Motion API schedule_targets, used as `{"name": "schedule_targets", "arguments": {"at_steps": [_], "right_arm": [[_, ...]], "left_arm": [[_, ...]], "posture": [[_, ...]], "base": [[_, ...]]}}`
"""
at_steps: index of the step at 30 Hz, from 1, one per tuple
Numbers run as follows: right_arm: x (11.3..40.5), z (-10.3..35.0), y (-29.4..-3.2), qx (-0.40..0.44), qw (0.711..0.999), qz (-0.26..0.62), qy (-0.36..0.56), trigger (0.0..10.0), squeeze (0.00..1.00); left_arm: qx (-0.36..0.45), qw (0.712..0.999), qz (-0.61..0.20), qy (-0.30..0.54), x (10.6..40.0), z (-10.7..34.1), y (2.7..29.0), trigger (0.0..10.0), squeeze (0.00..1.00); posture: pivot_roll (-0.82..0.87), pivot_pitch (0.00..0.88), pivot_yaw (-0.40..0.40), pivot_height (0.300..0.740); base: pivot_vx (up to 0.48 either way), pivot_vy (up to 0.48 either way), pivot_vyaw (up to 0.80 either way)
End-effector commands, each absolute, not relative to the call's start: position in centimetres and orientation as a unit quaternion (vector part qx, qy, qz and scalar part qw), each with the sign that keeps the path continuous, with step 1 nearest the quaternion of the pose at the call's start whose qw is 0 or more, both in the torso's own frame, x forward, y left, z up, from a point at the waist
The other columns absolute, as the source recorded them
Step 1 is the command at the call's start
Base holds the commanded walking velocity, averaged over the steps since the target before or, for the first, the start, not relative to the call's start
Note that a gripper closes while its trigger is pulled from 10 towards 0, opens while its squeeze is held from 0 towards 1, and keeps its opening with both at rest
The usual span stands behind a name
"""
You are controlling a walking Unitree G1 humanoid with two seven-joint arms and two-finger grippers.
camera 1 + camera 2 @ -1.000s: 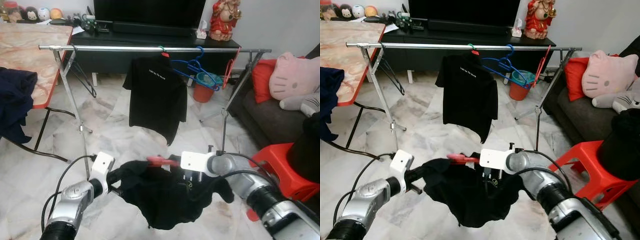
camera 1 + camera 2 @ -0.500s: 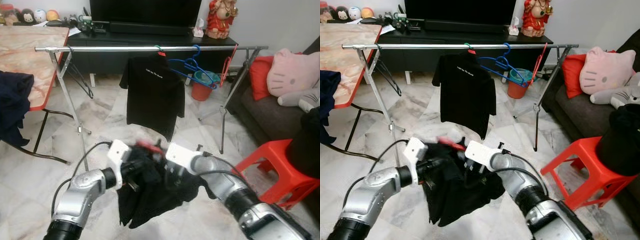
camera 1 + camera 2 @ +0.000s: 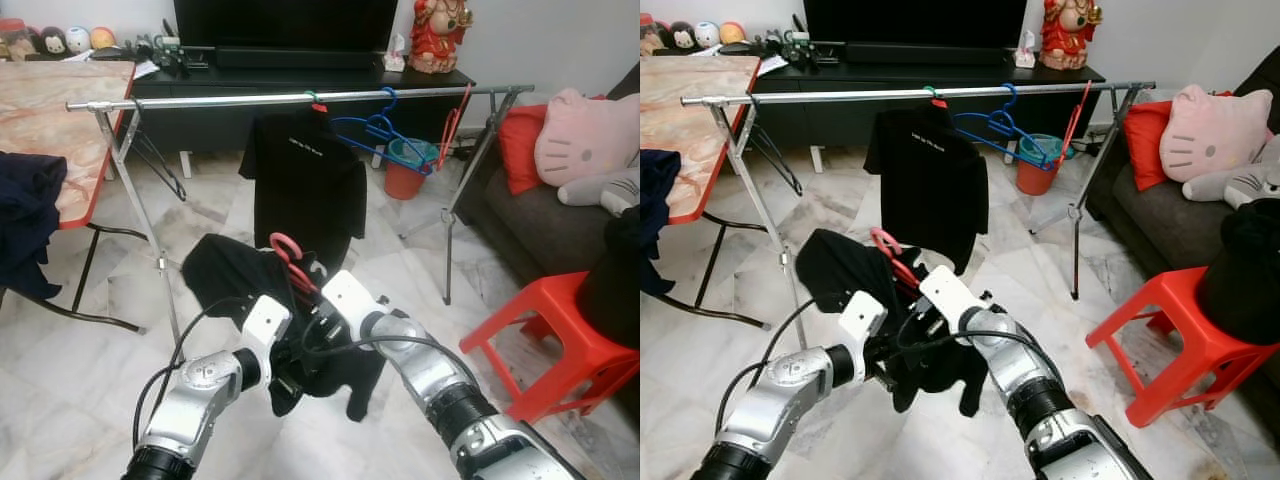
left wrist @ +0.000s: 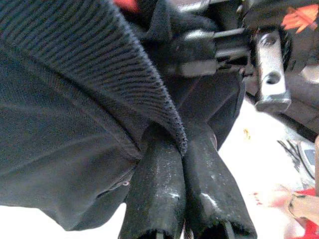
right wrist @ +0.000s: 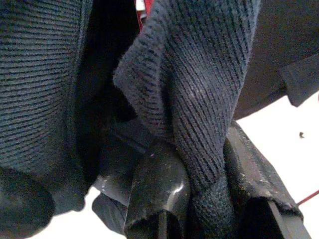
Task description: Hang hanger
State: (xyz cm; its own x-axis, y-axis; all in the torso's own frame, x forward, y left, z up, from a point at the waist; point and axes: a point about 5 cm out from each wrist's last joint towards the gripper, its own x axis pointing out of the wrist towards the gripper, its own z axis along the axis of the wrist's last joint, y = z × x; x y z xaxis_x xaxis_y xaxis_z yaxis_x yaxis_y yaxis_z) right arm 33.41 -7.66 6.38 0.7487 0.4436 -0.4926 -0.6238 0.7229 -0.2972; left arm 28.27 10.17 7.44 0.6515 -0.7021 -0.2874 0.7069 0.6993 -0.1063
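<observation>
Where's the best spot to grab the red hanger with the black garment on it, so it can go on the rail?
Probably the red hanger neck just below its hook, approached from the robot's side: the hook sticks up bare above the black garment, while the shoulders are buried in cloth. That leaves the hook free for the rail.

Landmark: the black garment (image 3: 240, 285) bunched between the two arms. It swallows most of the red hanger (image 3: 290, 262), leaving just the hook curving out of its upper edge. Both tools are buried in its folds in the head views, so their tips cannot be made out there. In the right wrist view the cloth (image 5: 199, 89) wedged between the right tool (image 5: 199, 199) blocks everything beyond. Left of the garment, the desk (image 3: 60, 110) runs off the picture's edge.
</observation>
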Motion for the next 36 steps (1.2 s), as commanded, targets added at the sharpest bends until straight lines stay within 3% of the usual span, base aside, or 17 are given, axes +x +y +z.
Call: {"name": "schedule_targets", "arguments": {"at_steps": [1, 7, 16, 29, 30, 31, 32, 36], "right_arm": [[33.8, 7.1, -8.0, -0.207, 0.921, 0.28, 0.174, 0.0, 0.0], [33.7, 7.2, -8.2, -0.208, 0.927, 0.27, 0.16, 0.0, 0.0], [34.1, 7.9, -8.9, -0.199, 0.938, 0.256, 0.122, 0.0, 0.0], [34.4, 9.0, -12.5, -0.211, 0.929, 0.29, 0.087, 0.0, 0.0], [34.4, 9.0, -13.1, -0.206, 0.928, 0.298, 0.088, 0.0, 0.0], [34.3, 9.0, -13.5, -0.199, 0.928, 0.303, 0.091, 0.0, 0.0], [34.3, 9.0, -13.8, -0.195, 0.927, 0.306, 0.092, 0.0, 0.0], [33.3, 8.3, -15.6, -0.201, 0.898, 0.373, 0.119, 0.0, 0.0]], "left_arm": [[0.013, 0.912, -0.387, 0.137, 28.6, 8.0, 9.9, 10.0, 1.0], [0.019, 0.913, -0.387, 0.131, 28.4, 8.2, 10.6, 10.0, 1.0], [0.016, 0.891, -0.432, 0.137, 27.1, 8.1, 10.6, 10.0, 1.0], [0.026, 0.929, -0.353, 0.106, 28.3, 10.0, 15.6, 10.0, 1.0], [0.043, 0.936, -0.333, 0.103, 28.5, 10.0, 16.4, 10.0, 0.88], [0.052, 0.94, -0.322, 0.098, 28.6, 10.0, 16.8, 10.0, 0.3], [0.057, 0.943, -0.316, 0.094, 28.6, 10.1, 17.1, 10.0, 0.0], [0.052, 0.952, -0.289, 0.088, 28.7, 10.4, 18.2, 10.0, 0.0]], "posture": [[0.02, 0.0, -0.095, 0.74], [0.03, 0.0, -0.094, 0.74], [0.04, 0.0, -0.094, 0.74], [0.03, 0.0, -0.096, 0.74], [0.03, 0.0, -0.098, 0.74], [0.03, 0.0, -0.1, 0.74], [0.03, 0.0, -0.1, 0.74], [0.03, 0.0, -0.107, 0.74]], "base": [[0.0, 0.0, 0.0], [0.0, 0.0, 0.0], [0.0, 0.0, 0.0], [0.0, 0.0, 0.0], [0.0, 0.0, 0.0], [0.0, 0.0, 0.0], [0.0, 0.0, 0.0], [0.0, 0.0, 0.0]]}}
